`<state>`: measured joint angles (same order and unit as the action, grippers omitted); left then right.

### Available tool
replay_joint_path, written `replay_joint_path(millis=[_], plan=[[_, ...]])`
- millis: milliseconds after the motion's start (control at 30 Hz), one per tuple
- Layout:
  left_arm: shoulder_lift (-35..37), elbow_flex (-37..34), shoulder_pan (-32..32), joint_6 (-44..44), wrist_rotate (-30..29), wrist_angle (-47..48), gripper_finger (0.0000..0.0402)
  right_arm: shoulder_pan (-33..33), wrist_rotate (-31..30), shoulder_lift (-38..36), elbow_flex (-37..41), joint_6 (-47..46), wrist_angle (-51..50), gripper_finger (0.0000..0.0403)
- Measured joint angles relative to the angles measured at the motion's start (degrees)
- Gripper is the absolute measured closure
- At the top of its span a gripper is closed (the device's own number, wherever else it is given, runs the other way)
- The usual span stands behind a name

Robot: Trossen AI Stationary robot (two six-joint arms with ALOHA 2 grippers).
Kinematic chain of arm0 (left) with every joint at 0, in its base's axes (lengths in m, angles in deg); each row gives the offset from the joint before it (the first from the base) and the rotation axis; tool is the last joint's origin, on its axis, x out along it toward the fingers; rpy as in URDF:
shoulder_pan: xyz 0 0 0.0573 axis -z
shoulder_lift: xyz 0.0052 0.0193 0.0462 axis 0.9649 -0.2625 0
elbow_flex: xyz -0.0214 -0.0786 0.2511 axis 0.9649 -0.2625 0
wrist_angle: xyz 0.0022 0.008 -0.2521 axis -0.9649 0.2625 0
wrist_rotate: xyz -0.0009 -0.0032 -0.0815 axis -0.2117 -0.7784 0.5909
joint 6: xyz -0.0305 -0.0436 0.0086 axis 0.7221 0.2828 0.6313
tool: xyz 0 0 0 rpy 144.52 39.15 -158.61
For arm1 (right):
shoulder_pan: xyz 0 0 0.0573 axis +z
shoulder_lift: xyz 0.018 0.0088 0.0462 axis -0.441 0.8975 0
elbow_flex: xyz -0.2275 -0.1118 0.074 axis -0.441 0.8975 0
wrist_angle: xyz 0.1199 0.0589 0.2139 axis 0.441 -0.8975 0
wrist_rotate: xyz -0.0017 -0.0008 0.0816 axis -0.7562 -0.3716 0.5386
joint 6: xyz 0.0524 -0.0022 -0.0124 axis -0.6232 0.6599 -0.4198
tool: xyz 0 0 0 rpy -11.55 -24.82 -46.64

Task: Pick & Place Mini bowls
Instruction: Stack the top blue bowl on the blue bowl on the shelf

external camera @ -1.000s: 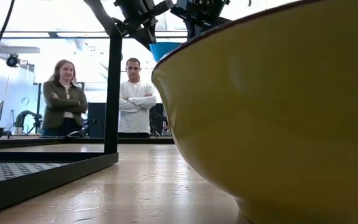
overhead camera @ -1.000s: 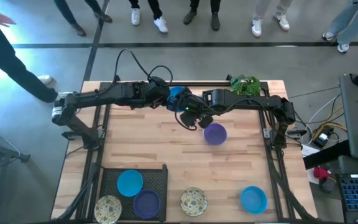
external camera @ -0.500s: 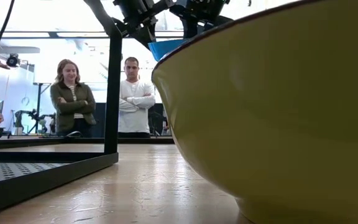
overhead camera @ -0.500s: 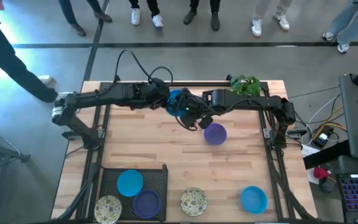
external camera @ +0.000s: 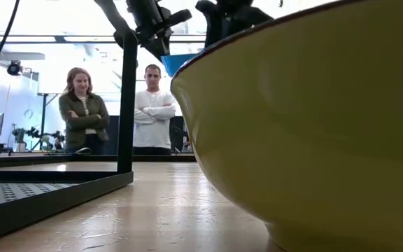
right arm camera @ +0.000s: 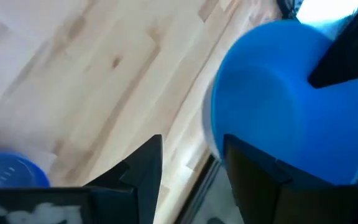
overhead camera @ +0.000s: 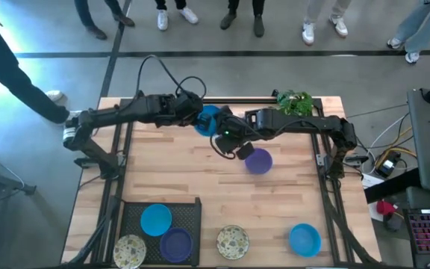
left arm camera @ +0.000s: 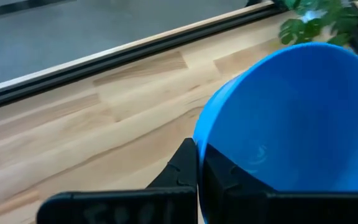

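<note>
Near the far edge of the table (overhead camera: 200,187), the left gripper (overhead camera: 200,119) grips a blue bowl (overhead camera: 209,119) by its rim, up in the air. Beside it, the right gripper (overhead camera: 230,143) has its fingers apart, holding nothing. A purple bowl (overhead camera: 258,161) sits close by.

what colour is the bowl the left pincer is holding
Bright blue bowl, gripped at its rim by the left pincer; clearest in the left wrist view.

One camera looks straight down on the desk (overhead camera: 200,187). One sits at desk level, tight against a bowl (external camera: 313,133). Both wrist cameras closely share the blue bowl (left arm camera: 291,118).
</note>
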<state>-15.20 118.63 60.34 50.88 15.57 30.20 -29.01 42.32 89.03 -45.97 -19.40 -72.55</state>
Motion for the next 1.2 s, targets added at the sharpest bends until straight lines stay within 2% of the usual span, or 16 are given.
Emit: replay_joint_path(millis=[200, 367, 667, 967, 1200], plan=[[0.0, 0.0, -2.52, -3.73, 0.83, 5.75, 0.0401, -0.1, 6.99, -3.57, -0.03, -6.86, -0.25, 0.0249], [1.37, 0.0, -3.57, -10.59, 1.91, 12.5, 0.0401, -0.1, 7.61, -7.82, 0.1, -11.84, -0.31, 0.0255], [6.97, 0.0, -2.73, -17.85, 11.22, 21.29, 0.0401, -0.12, 7.59, -14.34, 0.44, -19.07, -0.29, 0.0257], [12.82, 0.0, 5.01, -24.98, 17.72, 26.73, 0.0401, -0.17, 7.85, -18.7, 0.6, -21.82, -0.28, 0.0265], [14.81, -1.25, 13.8, -24.3, 18.98, 30.35, 0.0401, -0.17, 7.83, -20.2, 0.65, -23.22, -0.14, 0.0263]])
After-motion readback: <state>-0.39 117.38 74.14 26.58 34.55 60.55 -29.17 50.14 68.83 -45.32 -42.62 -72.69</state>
